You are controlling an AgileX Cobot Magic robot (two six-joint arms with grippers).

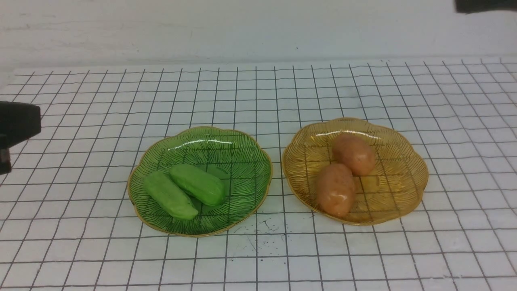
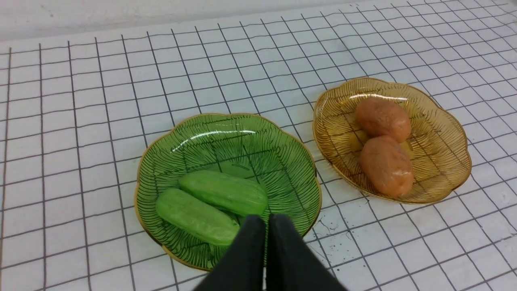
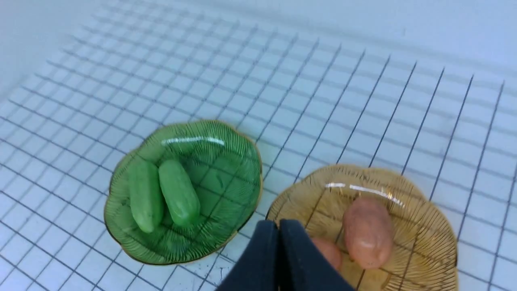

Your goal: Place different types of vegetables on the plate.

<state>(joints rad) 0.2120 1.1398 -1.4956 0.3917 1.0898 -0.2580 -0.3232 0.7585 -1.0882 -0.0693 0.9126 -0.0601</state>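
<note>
Two light-green cucumber-like vegetables lie side by side in the green glass plate. Two orange-brown potato-like vegetables rest in the amber glass plate to its right. My left gripper hovers to the left of the green plate, shut with nothing in it. High up to the right of the amber plate my right gripper is also shut and empty, and it hides part of one potato. Only a dark piece of the left arm shows in the front view.
A white cloth with a black grid covers the table up to a pale wall at the back. Small black specks mark the cloth in front, between the two plates. A dark object sits at the top right corner.
</note>
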